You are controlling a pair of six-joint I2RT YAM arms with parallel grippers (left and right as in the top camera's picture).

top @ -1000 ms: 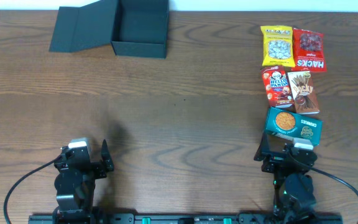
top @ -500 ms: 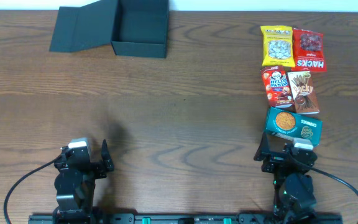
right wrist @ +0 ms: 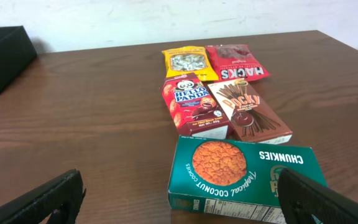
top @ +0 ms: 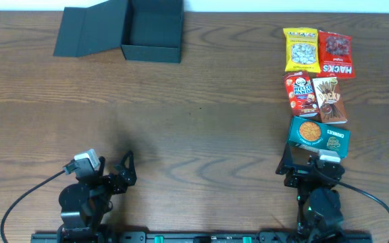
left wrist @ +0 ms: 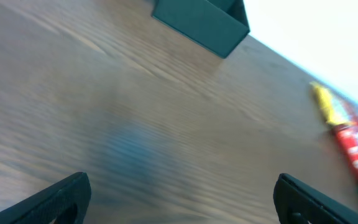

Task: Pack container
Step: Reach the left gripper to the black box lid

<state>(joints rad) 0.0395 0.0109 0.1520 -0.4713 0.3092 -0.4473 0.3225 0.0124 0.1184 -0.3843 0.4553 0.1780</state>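
Note:
The dark container [top: 152,30] stands open at the far left of the table, its flap lid [top: 92,28] laid out to its left; it also shows in the left wrist view [left wrist: 201,25] and at the right wrist view's left edge [right wrist: 2,59]. My left gripper [top: 128,169] is open and empty near the front edge, turned toward the right. My right gripper [top: 296,162] is open and empty, just in front of the teal cookie box [top: 319,136], which fills the near part of the right wrist view [right wrist: 244,177].
Snacks lie at the right: a yellow nut packet [top: 300,49], a red Hacks packet [top: 335,55], a red Hello Panda box [top: 302,94] and a brown Pocky box [top: 329,100]. The same snacks show in the right wrist view.
My left arm has turned to the right, its gripper swinging from forward to right-forward; its wrist view is blurred by motion. The right arm has not moved.

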